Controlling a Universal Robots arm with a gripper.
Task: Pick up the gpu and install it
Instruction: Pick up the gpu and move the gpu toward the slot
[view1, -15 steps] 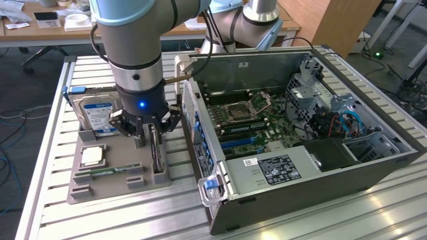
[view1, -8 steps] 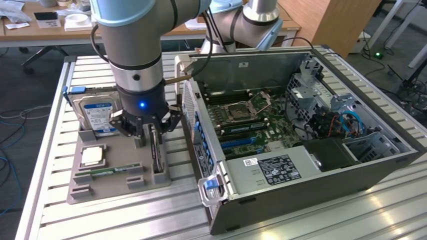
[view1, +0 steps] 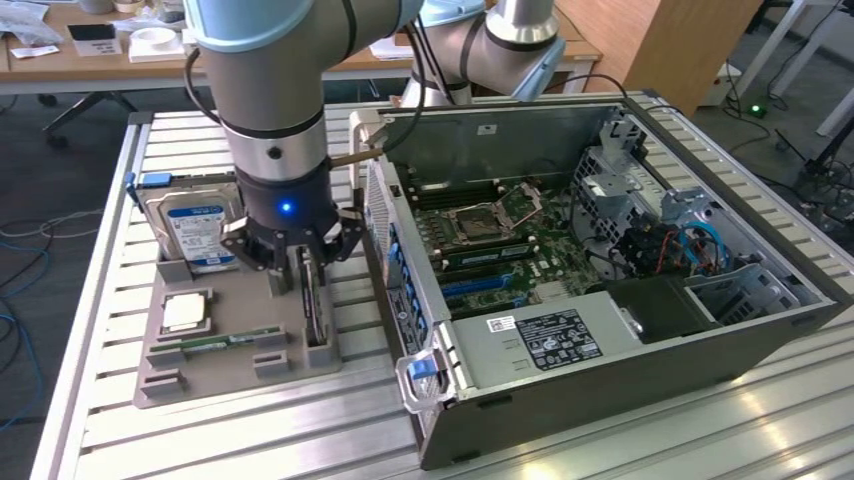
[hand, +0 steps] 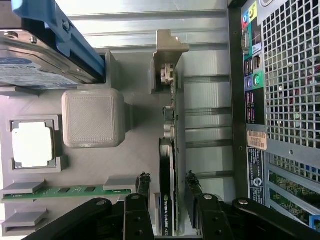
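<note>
Slatted aluminium table (view1: 267, 440) carries a grey moulded parts tray (view1: 214, 375) and, beyond the pincer on the exterior view's right, an open black computer case (view1: 601, 385). The pincer (view1: 300, 285) hangs low over the tray, moderately spread. Its fingers (hand: 144, 184) straddle the gpu (hand: 166, 165), a thin green card with a black face and silver end bracket, and a sliver of gap shows, so it does not look clamped. The card stands on edge in a tray slot directly beneath the pincer, likely so both flat faces offer themselves for a grasp. A silver hard drive with a blue-white label (view1: 194, 230) leans just behind.
</note>
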